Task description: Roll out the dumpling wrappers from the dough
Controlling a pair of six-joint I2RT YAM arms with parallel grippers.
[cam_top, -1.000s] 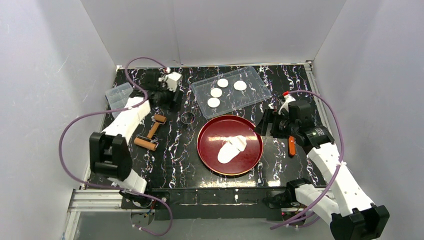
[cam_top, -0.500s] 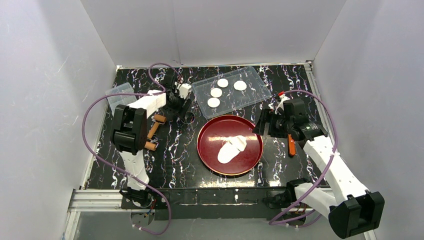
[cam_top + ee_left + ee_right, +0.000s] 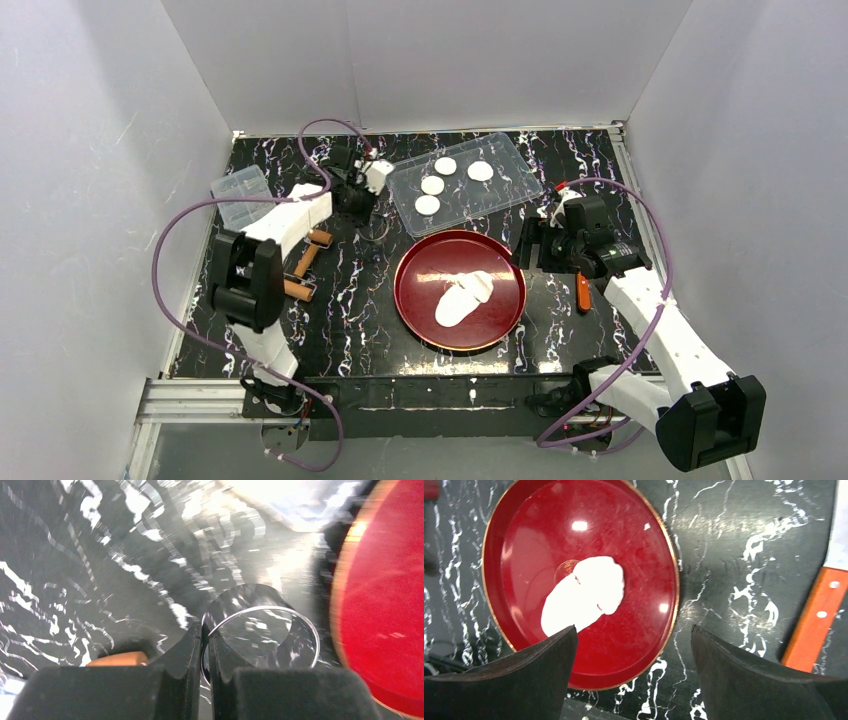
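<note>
The dough (image 3: 462, 298) lies as an elongated white lump on the red plate (image 3: 415, 300), and also shows in the right wrist view as the dough (image 3: 584, 595). Several round dumpling wrappers (image 3: 432, 185) lie in the clear tray (image 3: 510, 190) at the back. My left gripper (image 3: 205, 630) is shut on the thin wall of a metal ring cutter (image 3: 260, 630), which is lifted just above the table left of the plate. In the top view the left gripper (image 3: 368, 212) sits over the ring cutter (image 3: 378, 232). My right gripper (image 3: 634, 635) hangs open beside the plate's right rim (image 3: 674, 580), holding nothing.
A wooden rolling pin (image 3: 305, 265) lies left of the ring cutter, its brown end (image 3: 117, 658) near my left fingers. A small clear box (image 3: 238, 192) sits at the back left. An orange-handled knife (image 3: 584, 293) lies right of the plate, by the right gripper.
My left arm has swung right from the back-left corner to the ring cutter, and its jaws have closed on the ring's wall. The right arm has shifted only slightly.
</note>
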